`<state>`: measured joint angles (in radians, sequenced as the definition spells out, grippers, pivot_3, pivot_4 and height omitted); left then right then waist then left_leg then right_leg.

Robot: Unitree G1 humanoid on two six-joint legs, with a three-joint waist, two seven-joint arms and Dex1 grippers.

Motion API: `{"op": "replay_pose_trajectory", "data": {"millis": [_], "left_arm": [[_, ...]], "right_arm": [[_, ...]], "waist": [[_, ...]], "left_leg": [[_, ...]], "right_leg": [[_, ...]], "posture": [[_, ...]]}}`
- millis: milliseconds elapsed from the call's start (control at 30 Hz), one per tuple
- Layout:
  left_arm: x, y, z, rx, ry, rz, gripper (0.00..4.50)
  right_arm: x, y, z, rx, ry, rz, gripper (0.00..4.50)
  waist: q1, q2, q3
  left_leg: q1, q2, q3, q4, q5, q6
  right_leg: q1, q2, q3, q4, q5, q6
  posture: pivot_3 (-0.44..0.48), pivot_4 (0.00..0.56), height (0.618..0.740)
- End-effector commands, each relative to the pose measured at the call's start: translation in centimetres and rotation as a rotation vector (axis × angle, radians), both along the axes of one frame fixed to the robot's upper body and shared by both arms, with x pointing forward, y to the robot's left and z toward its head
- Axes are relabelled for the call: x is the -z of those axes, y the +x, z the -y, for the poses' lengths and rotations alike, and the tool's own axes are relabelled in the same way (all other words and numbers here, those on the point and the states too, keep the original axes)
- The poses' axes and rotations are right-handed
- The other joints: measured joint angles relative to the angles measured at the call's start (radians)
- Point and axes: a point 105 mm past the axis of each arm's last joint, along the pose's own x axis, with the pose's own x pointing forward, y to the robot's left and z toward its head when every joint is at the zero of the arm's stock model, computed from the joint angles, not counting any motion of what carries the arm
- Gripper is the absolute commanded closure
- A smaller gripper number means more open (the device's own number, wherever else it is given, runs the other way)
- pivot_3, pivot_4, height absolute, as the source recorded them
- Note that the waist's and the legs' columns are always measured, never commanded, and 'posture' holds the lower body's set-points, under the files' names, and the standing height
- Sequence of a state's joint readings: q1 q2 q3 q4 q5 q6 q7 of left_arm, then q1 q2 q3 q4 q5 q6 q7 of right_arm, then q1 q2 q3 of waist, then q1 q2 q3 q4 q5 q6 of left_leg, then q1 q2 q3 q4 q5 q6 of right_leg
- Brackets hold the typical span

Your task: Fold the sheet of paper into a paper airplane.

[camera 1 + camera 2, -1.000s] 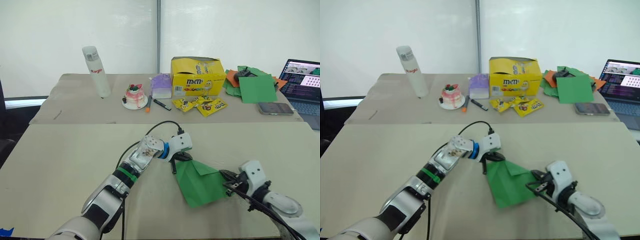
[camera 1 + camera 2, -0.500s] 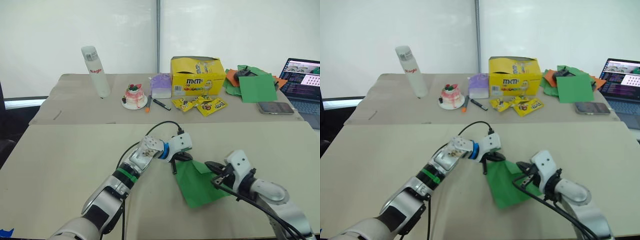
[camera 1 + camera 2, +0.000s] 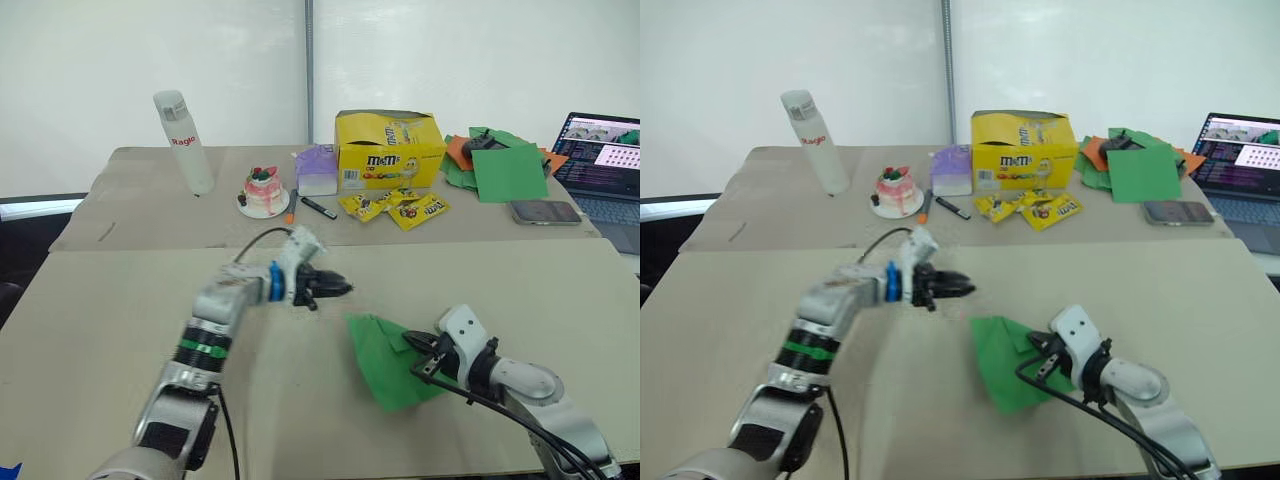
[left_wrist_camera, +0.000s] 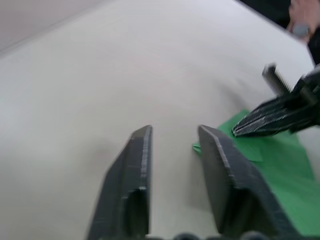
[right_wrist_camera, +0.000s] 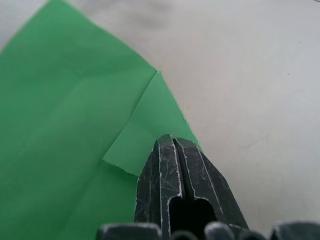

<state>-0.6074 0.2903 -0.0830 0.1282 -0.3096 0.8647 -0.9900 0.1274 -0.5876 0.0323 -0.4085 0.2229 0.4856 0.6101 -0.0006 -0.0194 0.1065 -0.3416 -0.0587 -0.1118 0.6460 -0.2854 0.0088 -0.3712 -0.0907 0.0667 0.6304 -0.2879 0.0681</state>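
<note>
Green paper, the sheet of paper, lies flat on the near desk, creased into a wedge. Its narrow point aims toward the far desk and slightly to the robot's left, and its long axis runs from that point back toward the robot, widening to a blunt near edge. A small folded flap sits on its right side.

The right gripper rests its tip on that flap, with both black fingers pressed together and nothing visibly pinched between them; the right wrist view shows the closed tip lying on the paper's edge. The left gripper hovers above bare desk, just beyond the paper's point and apart from it, its fingers parted with a clear gap.

The near desk is a pale beige board. Behind it a second desk carries a white bottle, a small cake on a plate, a purple box, a yellow candy box with candy packets in front, a heap of green and orange sheets, a phone and an open laptop. White panels close off the back of the room.
</note>
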Motion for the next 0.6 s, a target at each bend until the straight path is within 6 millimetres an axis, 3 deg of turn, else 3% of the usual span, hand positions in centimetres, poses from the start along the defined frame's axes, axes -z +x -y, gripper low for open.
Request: {"op": "replay_pose_trajectory", "data": {"millis": [33,67,167,333,600], "left_arm": [[0.5,-2.7,-0.3,0.058,-0.021,-0.108,1.33],[0.8,-3.5,-0.2,0.072,-0.028,-0.145,1.01],[1.5,-5.4,0.4,0.099,-0.031,-0.222,1.01],[2.5,-5.4,1.1,0.046,-0.009,-0.252,1.01],[3.2,-4.5,3.2,0.028,-0.017,-0.264,3.51]], "right_arm": [[0.2,0.1,-0.4,-0.013,0.011,-0.025,4.5],[0.1,0.2,-0.4,-0.016,0.011,-0.022,4.5],[-0.2,0.5,-0.5,-0.026,0.007,-0.015,4.5],[-0.4,0.7,-0.4,-0.027,0.006,-0.006,4.5],[-1.4,1.0,-0.1,-0.014,0.0,0.026,4.5]], "waist": [[0.0,0.0,0.0],[-0.001,0.0,0.0],[0.007,0.0,0.001],[0.011,0.0,0.001],[0.012,0.0,0.001]], "left_leg": [[0.0,0.0,0.0,0.0,0.0,0.0],[0.0,0.0,0.0,-0.001,0.0,0.0],[-0.001,-0.001,-0.001,-0.001,0.0,0.0],[-0.001,-0.001,-0.001,-0.001,0.0,-0.001],[-0.002,-0.001,0.0,-0.002,0.0,-0.001]], "right_leg": [[0.0,-0.001,0.0,0.0,0.0,0.0],[0.0,-0.001,0.0,0.0,0.0,0.0],[-0.001,-0.001,0.0,0.0,0.0,0.0],[-0.001,-0.002,0.0,-0.001,0.0,0.0],[-0.002,-0.002,0.0,-0.001,0.0,-0.001]], "posture": [[0.0,0.15,0.74],[0.0,0.15,0.74],[0.0,0.15,0.74],[0.0,0.15,0.74],[0.0,0.15,0.74]]}}
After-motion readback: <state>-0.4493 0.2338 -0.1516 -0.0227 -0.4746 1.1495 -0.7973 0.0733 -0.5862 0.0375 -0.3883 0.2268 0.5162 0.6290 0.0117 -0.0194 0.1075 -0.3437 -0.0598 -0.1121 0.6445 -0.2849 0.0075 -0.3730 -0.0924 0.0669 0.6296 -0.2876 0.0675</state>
